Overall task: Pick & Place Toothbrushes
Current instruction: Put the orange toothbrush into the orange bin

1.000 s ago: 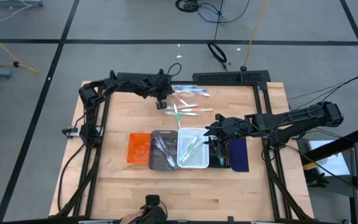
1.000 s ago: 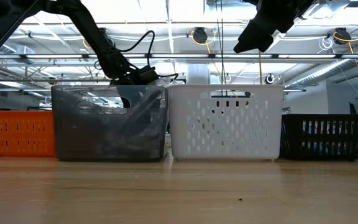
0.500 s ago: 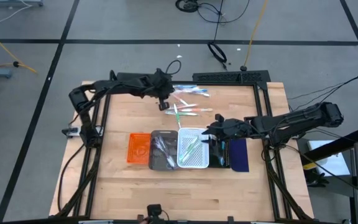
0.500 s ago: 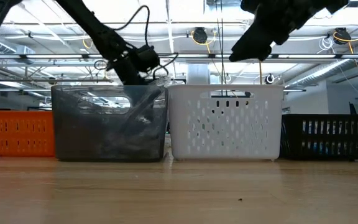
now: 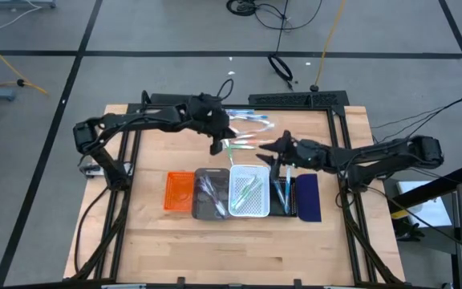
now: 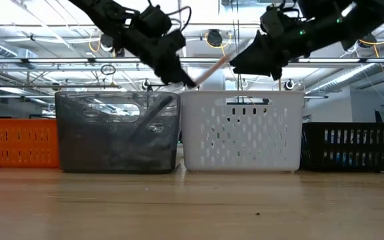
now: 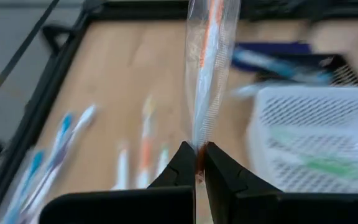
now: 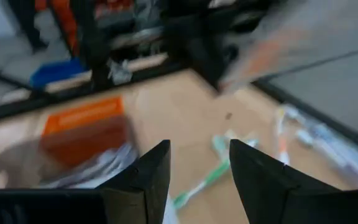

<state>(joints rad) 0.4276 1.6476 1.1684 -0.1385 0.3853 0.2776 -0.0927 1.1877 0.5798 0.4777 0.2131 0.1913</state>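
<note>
wooden table (image 5: pixel 159 233) carries a row of trays, and the white tray (image 5: pixel 247 193) is the reference for all positions below.

progress, near to far:
- the white tray holds green toothbrushes; the grey tray (image 5: pixel 208 195) touching its left side holds pale wrapped ones. the orange tray (image 5: pixel 178 192) beyond the grey one shows no clear contents.
- the black tray (image 5: pixel 281 195) on the white tray's right side holds blue toothbrushes; the navy tray (image 5: pixel 308 198) is next out.
- sorting is judged partly done. loose toothbrushes (image 5: pixel 245 144) remain on the table beyond the white tray, with a further group (image 5: pixel 251 120) near the far edge.

grippers:
- left gripper (image 5: pixel 216 145) hangs above the table just beyond the white tray's far left corner, clenched on one end of a wrapped orange toothbrush (image 7: pixel 207 56).
- right gripper (image 5: pixel 277 154) hangs just beyond the white tray's far right corner, jaws spread, holding nothing.

view differences:
- high view gives the tray order and the loose stock, but the held item is hard to make out there.
- left wrist view shows the grip itself: both fingers pinch the clear wrapper, with the orange handle inside.
- low view shows height: the wrapped brush (image 6: pixel 209 69) slants above the white tray's rim, between the two grippers. tray contents show only dimly through the sides, and loose brushes are hidden.
- right wrist view shows the spread fingers (image 8: pixel 145 177) and loose brushes on the wood, blurred.
</note>
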